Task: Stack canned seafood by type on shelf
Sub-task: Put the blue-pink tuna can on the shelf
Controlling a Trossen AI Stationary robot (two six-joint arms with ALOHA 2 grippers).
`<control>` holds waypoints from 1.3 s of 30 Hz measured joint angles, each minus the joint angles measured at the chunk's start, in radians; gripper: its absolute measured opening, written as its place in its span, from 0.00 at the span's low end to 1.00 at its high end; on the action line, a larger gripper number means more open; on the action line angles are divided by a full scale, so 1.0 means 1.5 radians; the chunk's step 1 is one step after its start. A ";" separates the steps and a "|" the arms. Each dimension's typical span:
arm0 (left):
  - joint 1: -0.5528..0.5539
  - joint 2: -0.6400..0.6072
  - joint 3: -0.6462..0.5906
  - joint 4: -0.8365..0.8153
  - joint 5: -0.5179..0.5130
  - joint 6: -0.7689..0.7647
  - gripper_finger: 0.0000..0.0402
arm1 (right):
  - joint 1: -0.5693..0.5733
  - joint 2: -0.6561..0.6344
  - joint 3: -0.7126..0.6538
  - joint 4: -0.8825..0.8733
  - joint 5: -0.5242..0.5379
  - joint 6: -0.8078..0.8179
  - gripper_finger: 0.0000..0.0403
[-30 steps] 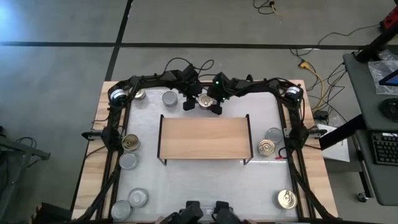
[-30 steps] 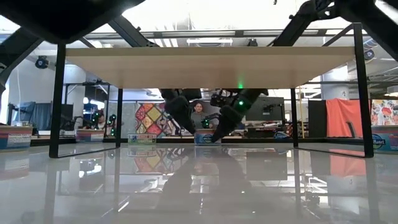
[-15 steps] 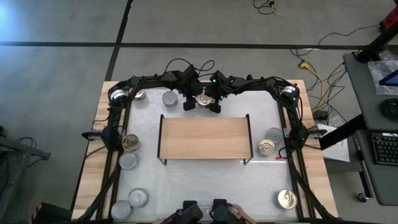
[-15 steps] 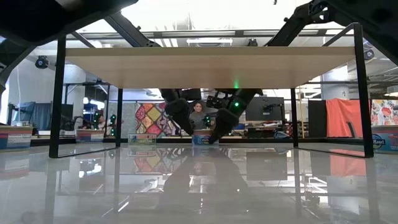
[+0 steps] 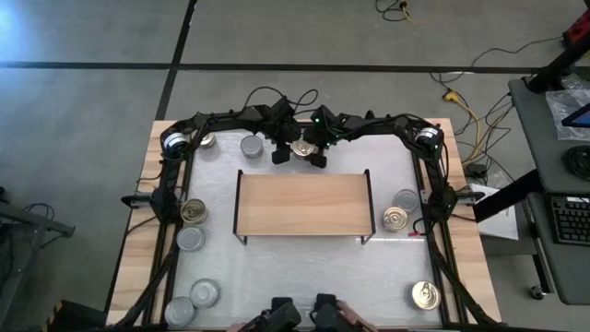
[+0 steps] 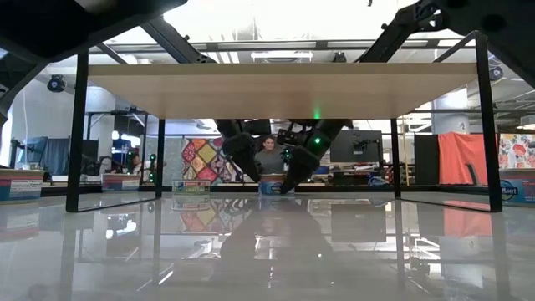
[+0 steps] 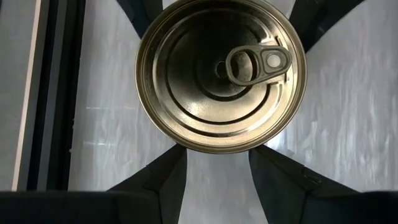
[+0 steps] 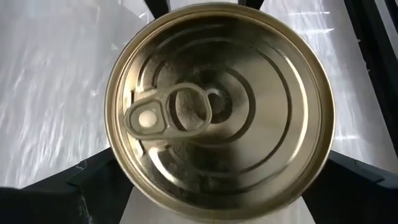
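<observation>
Left gripper (image 5: 280,153) and right gripper (image 5: 319,155) both sit at the far edge of the table (image 5: 304,277), just behind the shelf (image 5: 303,204), with one gold can (image 5: 301,148) between them.

Left gripper: in the left wrist view its fingers (image 7: 155,180) stand part open above the gold can (image 7: 221,74), close to its rim — not gripping it. The can's pull tab (image 7: 256,62) faces up.

Right gripper: spread wide. In the right wrist view the same gold can (image 8: 219,109) fills the frame, the fingers (image 8: 87,180) standing out past its rim. Whether they touch the can I cannot tell.

Low view: both grippers come down behind the shelf (image 6: 280,88), tips near the tabletop, with the can (image 6: 271,186) low between them. A person (image 6: 269,159) shows in the room beyond.

Shelf top — bare wood.

Other cans on the table:
- silver can (image 5: 251,145) and another can (image 5: 206,140) at the far left
- gold can (image 5: 194,211) over silver can (image 5: 191,239) at the left side
- two silver cans (image 5: 204,294) at the near left corner
- silver can (image 5: 406,199) beside gold can (image 5: 395,219) right of the shelf
- gold can (image 5: 424,295) at the near right corner
</observation>
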 joint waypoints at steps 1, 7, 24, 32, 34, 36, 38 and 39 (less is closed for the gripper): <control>0.000 0.000 0.000 -0.001 0.000 0.003 0.39 | 0.001 0.001 0.000 0.005 0.000 0.007 0.97; 0.000 0.000 0.000 0.000 0.000 0.013 0.39 | 0.009 0.006 0.000 0.021 0.001 0.024 0.99; -0.001 0.001 0.000 0.012 0.007 0.030 0.39 | 0.013 0.009 -0.002 0.051 -0.012 -0.012 0.99; -0.004 0.001 0.000 0.011 0.009 0.029 0.39 | 0.015 0.000 -0.002 0.040 -0.013 0.014 0.98; -0.004 0.000 0.000 0.010 0.010 0.029 0.39 | 0.015 -0.003 -0.002 0.037 -0.013 0.015 0.96; -0.004 -0.001 0.000 0.009 0.010 0.029 0.39 | 0.015 -0.004 -0.002 0.033 -0.014 0.016 0.96; -0.004 -0.001 0.000 0.009 0.010 0.029 0.39 | 0.015 -0.005 -0.002 0.031 -0.015 0.017 0.96; -0.004 -0.001 0.000 0.009 0.010 0.029 0.39 | 0.015 -0.005 -0.002 0.032 -0.016 0.017 0.96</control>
